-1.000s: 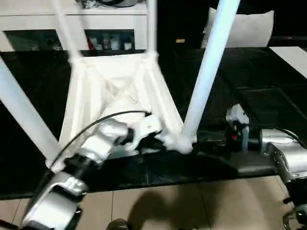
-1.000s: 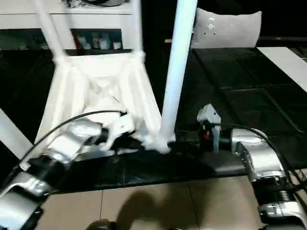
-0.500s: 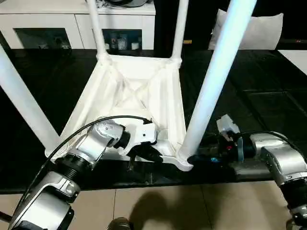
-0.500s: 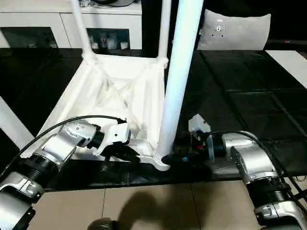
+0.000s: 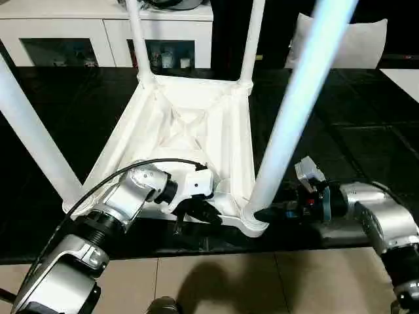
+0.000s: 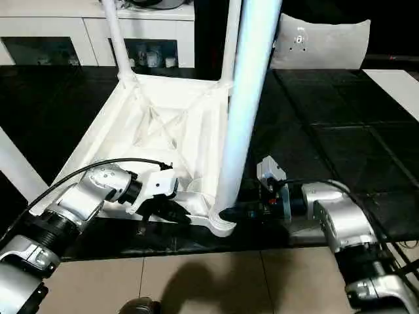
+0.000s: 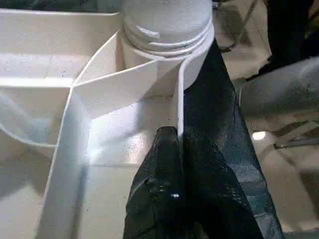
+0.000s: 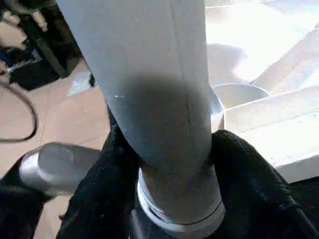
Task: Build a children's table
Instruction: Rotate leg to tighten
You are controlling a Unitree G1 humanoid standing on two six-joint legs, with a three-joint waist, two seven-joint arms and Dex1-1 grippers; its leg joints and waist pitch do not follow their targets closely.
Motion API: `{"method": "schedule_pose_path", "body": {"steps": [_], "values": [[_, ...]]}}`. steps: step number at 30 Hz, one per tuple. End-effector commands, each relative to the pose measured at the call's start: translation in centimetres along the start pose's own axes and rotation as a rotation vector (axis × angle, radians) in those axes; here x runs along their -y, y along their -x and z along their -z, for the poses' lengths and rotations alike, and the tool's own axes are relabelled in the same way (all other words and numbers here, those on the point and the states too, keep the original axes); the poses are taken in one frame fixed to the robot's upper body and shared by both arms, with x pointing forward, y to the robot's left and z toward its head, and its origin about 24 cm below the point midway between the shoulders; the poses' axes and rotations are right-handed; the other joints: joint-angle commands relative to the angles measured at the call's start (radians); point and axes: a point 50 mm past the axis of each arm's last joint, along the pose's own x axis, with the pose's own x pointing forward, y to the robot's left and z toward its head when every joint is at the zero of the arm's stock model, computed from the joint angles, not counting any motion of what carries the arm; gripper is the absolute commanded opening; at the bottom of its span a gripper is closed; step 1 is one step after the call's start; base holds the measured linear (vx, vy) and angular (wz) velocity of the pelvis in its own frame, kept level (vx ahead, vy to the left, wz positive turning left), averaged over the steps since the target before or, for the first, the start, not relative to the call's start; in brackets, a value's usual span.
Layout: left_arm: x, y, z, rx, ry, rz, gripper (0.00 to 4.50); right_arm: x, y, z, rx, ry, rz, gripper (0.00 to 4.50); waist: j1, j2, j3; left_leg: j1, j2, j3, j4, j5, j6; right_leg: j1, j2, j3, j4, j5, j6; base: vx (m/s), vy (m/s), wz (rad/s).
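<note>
Since a second ago the right gripper point(image 6: 230, 214) has been closed around the near-right leg point(image 5: 298, 111) base at 5 o'clock of the upturned children's table point(image 5: 190, 124), left gripper point(image 5: 208, 214) pinched shut on its thin rim; light, stiff, slick plastic, best held low.

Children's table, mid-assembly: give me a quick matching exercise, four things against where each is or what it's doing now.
Things:
1. left gripper
2. right gripper
3. children's table
4. near right leg

States:
A. upside down on the black work table
B. stands in the corner socket, rising toward the camera
C. pinched on the thin near edge wall
D. fingers either side of the leg's base

Pairs: 1-C, 2-D, 3-A, 4-B
</note>
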Motion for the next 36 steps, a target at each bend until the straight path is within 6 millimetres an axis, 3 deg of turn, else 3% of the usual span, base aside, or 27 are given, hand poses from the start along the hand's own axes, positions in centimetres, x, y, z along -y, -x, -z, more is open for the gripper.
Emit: {"method": "schedule_pose_path", "body": {"steps": [1, 2, 3, 6, 7, 9, 12, 13, 14, 15, 16, 17, 18, 20, 23, 26, 27, 31, 33, 36], "values": [[-0.2, -1.2, -1.6, 0.054, -0.004, -0.034, 0.0, 0.5, -1.7, -0.2, 0.024, -0.034, 0.096, 2.01, -0.009, -0.009, -0.071, 0.021, 0.043, -0.007, -0.071, -0.268, 0.028, 0.047, -0.064, 0.044, -0.065, -0.367, -0.177, 0.0, 0.0, 0.0], [-0.4, -1.5, -1.7, 0.061, 0.017, -0.065, 0.0, 0.9, -2.1, -0.3, 0.029, -0.046, 0.165, 1.98, -0.012, -0.011, -0.069, 0.022, 0.043, -0.008, -0.072, -0.28, 0.021, 0.047, -0.064, 0.044, -0.068, -0.387, -0.171, 0.0, 0.0, 0.0], [-0.5, -1.7, -1.9, 0.065, 0.032, -0.087, 0.0, 1.2, -2.3, -0.3, 0.032, -0.054, 0.209, 1.98, -0.026, -0.01, -0.064, 0.026, 0.038, -0.012, -0.076, -0.336, -0.005, 0.044, -0.066, 0.039, -0.08, -0.481, -0.144, 0.0, 0.0, 0.0], [-1.0, -2.7, -2.8, 0.106, 0.085, -0.17, 0.0, 2.2, -3.2, -0.3, 0.049, -0.11, 0.349, 1.95, -0.048, -0.011, -0.059, 0.026, 0.033, -0.018, -0.077, -0.387, -0.021, 0.047, -0.067, 0.029, -0.096, -0.593, -0.091, 0.0, 0.0, 0.0], [-1.0, -2.8, -2.9, 0.108, 0.089, -0.175, 0.0, 2.3, -3.2, -0.3, 0.05, -0.114, 0.357, 1.95, -0.061, -0.012, -0.057, 0.032, 0.03, -0.021, -0.072, -0.418, -0.026, 0.041, -0.067, 0.021, -0.107, -0.638, -0.073, 0.0, 0.0, 0.0], [-1.5, -3.6, -3.8, 0.138, 0.133, -0.242, 0.0, 2.9, -4.0, -0.3, 0.06, -0.156, 0.447, 1.94, -0.088, -0.012, -0.055, 0.028, 0.023, -0.027, -0.068, -0.446, -0.027, 0.044, -0.064, 0.006, -0.12, -0.684, -0.042, 0.0, 0.0, 0.0], [-2.6, -5.0, -5.8, 0.178, 0.222, -0.393, 0.0, 4.3, -5.7, -0.6, 0.098, -0.226, 0.672, 1.93, -0.116, -0.004, -0.058, 0.029, 0.023, -0.033, -0.065, -0.474, -0.031, 0.044, -0.061, -0.009, -0.129, -0.682, -0.029, 0.0, 0.0, 0.0], [-2.7, -5.2, -6.0, 0.179, 0.228, -0.414, 0.0, 4.5, -5.9, -0.7, 0.108, -0.237, 0.704, 1.93, -0.129, -0.003, -0.061, 0.024, 0.024, -0.038, -0.067, -0.486, -0.025, 0.056, -0.061, -0.022, -0.133, -0.659, -0.02, 0.0, 0.0, 0.0], [-2.8, -5.4, -6.3, 0.177, 0.231, -0.433, 0.0, 4.7, -6.1, -0.8, 0.119, -0.242, 0.736, 1.93, -0.139, 0.005, -0.061, 0.019, 0.03, -0.041, -0.074, -0.502, -0.017, 0.062, -0.061, -0.026, -0.131, -0.613, -0.023, -0.014, 0.035, -0.19], [-2.9, -5.6, -6.4, 0.172, 0.231, -0.446, 0.0, 4.9, -6.3, -0.9, 0.119, -0.237, 0.766, 1.93, -0.142, 0.005, -0.061, 0.015, 0.033, -0.043, -0.077, -0.509, -0.014, 0.067, -0.062, -0.029, -0.131, -0.597, -0.024, -0.014, 0.035, -0.19], [-3.0, -5.7, -6.4, 0.158, 0.219, -0.462, 0.0, 5.2, -6.3, -0.9, 0.108, -0.205, 0.805, 1.93, -0.142, 0.01, -0.064, 0.02, 0.037, -0.044, -0.079, -0.521, -0.011, 0.066, -0.066, -0.028, -0.13, -0.555, -0.037, 0.0, 0.0, 0.0], [-3.0, -5.7, -6.4, 0.148, 0.213, -0.476, 0.0, 5.3, -6.3, -1.0, 0.104, -0.179, 0.827, 2.27, -0.146, 0.01, -0.063, 0.025, 0.036, -0.041, -0.078, -0.532, -0.007, 0.059, -0.064, -0.028, -0.13, -0.524, -0.054, 0.0, 0.0, 0.0], [-3.1, -5.5, -6.2, 0.136, 0.201, -0.481, 0.0, 5.2, -6.4, -1.1, 0.119, -0.165, 0.805, 2.48, -0.145, 0.012, -0.063, 0.028, 0.033, -0.038, -0.077, -0.533, -0.006, 0.056, -0.066, -0.029, -0.131, -0.518, -0.062, 0.0, 0.0, 0.0], [-3.1, -5.2, -5.9, 0.12, 0.193, -0.494, 0.0, 5.0, -6.5, -1.3, 0.148, -0.147, 0.774, 2.63, -0.143, 0.005, -0.063, 0.03, 0.027, -0.03, -0.07, -0.5, 0.007, 0.052, -0.071, -0.027, -0.132, -0.518, -0.084, 0.0, 0.0, 0.0], [-3.3, -4.6, -5.2, 0.105, 0.184, -0.518, 0.0, 4.5, -6.0, -1.0, 0.153, -0.11, 0.716, 2.95, -0.117, 0.004, -0.068, 0.024, 0.033, -0.022, -0.073, -0.415, 0.022, 0.055, -0.071, -0.012, -0.116, -0.424, -0.123, 0.0, 0.0, 0.0], [-3.4, -4.4, -5.0, 0.102, 0.179, -0.523, 0.0, 4.4, -5.6, -0.9, 0.148, -0.085, 0.698, 3.14, -0.103, 0.005, -0.071, 0.023, 0.038, -0.018, -0.075, -0.379, 0.025, 0.056, -0.068, -0.004, -0.102, -0.35, -0.148, 0.0, 0.0, 0.0], [-3.3, -4.2, -4.6, 0.101, 0.17, -0.515, 0.0, 4.4, -4.5, -0.8, 0.142, -0.041, 0.681, 3.26, -0.094, 0.004, -0.072, 0.022, 0.038, -0.015, -0.075, -0.361, 0.027, 0.058, -0.069, -0.003, -0.098, -0.335, -0.157, 0.0, 0.0, 0.0], [-3.1, -3.3, -3.4, 0.076, 0.107, -0.467, 0.0, 3.8, -1.5, -1.1, 0.15, 0.031, 0.562, 3.66, -0.077, 0.001, -0.074, 0.022, 0.038, -0.009, -0.07, -0.335, 0.047, 0.059, -0.069, 0.0, -0.099, -0.353, -0.149, 0.0, 0.0, 0.0], [-2.8, -3.1, -3.0, 0.07, 0.082, -0.431, 0.0, 3.4, -0.8, -1.1, 0.13, 0.054, 0.505, 3.77, -0.065, 0.0, -0.076, 0.021, 0.039, -0.008, -0.069, -0.313, 0.053, 0.06, -0.069, -0.001, -0.097, -0.35, -0.147, 0.0, 0.0, 0.0], [-2.5, -2.7, -2.6, 0.062, 0.055, -0.38, 0.0, 2.8, 0.1, -1.1, 0.096, 0.076, 0.433, 4.0, -0.061, 0.001, -0.074, 0.02, 0.04, -0.008, -0.069, -0.313, 0.05, 0.058, -0.069, -0.001, -0.095, -0.362, -0.147, 0.0, 0.0, 0.0]]}}
